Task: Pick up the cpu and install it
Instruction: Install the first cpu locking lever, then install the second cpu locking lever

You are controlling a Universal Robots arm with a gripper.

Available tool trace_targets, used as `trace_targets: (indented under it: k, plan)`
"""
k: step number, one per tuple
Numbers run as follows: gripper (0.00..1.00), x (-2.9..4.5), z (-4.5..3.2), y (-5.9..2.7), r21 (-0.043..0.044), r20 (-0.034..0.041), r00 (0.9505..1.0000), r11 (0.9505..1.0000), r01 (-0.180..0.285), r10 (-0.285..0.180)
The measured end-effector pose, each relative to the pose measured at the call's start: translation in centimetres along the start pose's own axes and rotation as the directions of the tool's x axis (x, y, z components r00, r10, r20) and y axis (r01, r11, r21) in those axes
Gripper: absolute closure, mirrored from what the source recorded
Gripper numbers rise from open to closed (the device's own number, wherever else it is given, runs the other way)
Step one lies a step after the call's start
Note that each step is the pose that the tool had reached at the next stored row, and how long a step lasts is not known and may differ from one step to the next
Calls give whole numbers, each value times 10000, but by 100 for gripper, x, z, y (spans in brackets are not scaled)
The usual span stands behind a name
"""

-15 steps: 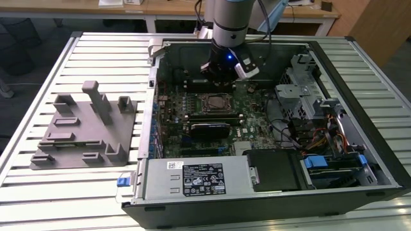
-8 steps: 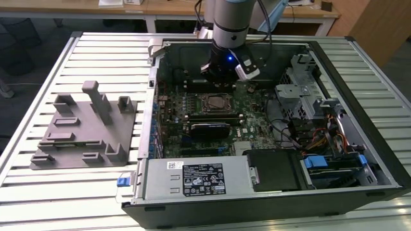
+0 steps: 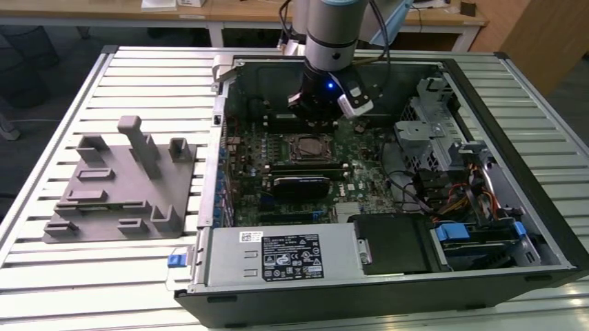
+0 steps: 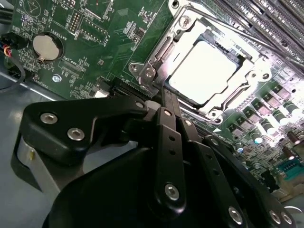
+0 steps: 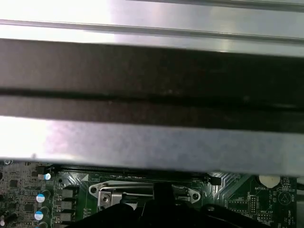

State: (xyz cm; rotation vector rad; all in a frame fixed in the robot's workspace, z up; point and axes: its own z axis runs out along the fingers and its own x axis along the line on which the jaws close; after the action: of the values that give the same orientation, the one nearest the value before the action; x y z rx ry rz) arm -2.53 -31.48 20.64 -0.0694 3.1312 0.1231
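Observation:
The cpu (image 4: pixel 206 71), a pale silver-white square, lies flat inside the metal socket frame (image 4: pixel 156 61) on the green motherboard. In the exterior view the socket (image 3: pixel 308 146) sits mid-board inside the open computer case. My gripper (image 3: pixel 319 118) hangs just above and behind the socket. In the second wrist view its black fingers (image 4: pixel 166 102) meet at a point beside the frame's hinge edge, shut with nothing between them. The first wrist view has the socket frame (image 5: pixel 142 192) just beyond the gripper's dark body.
A grey plastic block fixture (image 3: pixel 120 186) lies on the slatted table at the exterior view's left. Inside the case are a black card (image 3: pixel 299 185), a power supply (image 3: pixel 276 255), drive cages (image 3: pixel 442 131) and cables. The case wall (image 5: pixel 152 76) looms close in the first wrist view.

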Motion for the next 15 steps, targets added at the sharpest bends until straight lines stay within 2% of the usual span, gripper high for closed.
trace_targets:
  k: [15]
  plan:
    - [89, -1, -7, -97, 0, 0, 10000, 10000, -1, 1]
